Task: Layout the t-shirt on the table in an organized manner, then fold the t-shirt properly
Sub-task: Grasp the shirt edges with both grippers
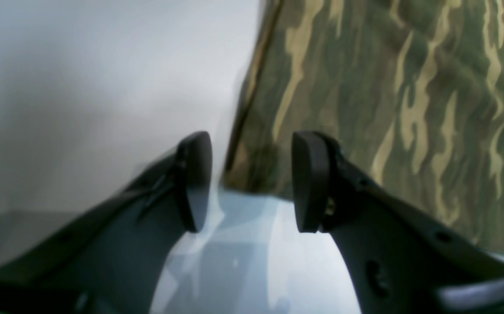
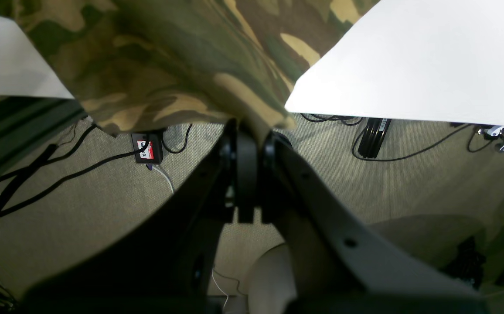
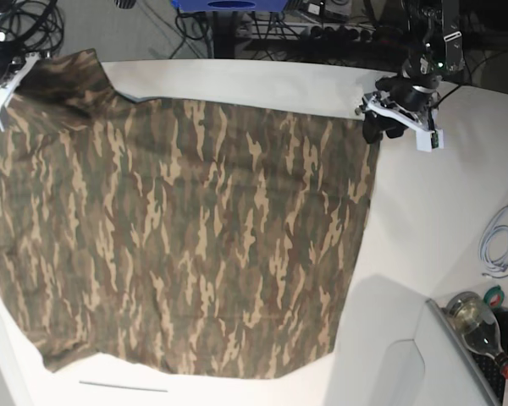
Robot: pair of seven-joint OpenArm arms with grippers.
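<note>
T-shirt (image 3: 186, 228): camouflage cloth, spread nearly flat across the white table (image 3: 423, 220), its far-left corner lifted over the edge. Judged light, limp, non-fragile; best taken at hems and corners. Left gripper (image 1: 252, 181): jaws released, parted, empty, at the shirt's far-right corner. Right gripper (image 2: 247, 174): jaws clenched, pinching the far-left cloth edge.

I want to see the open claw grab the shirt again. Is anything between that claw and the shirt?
Nothing visible. The left gripper is open right at the t-shirt edge, with only bare table beside it.
</note>
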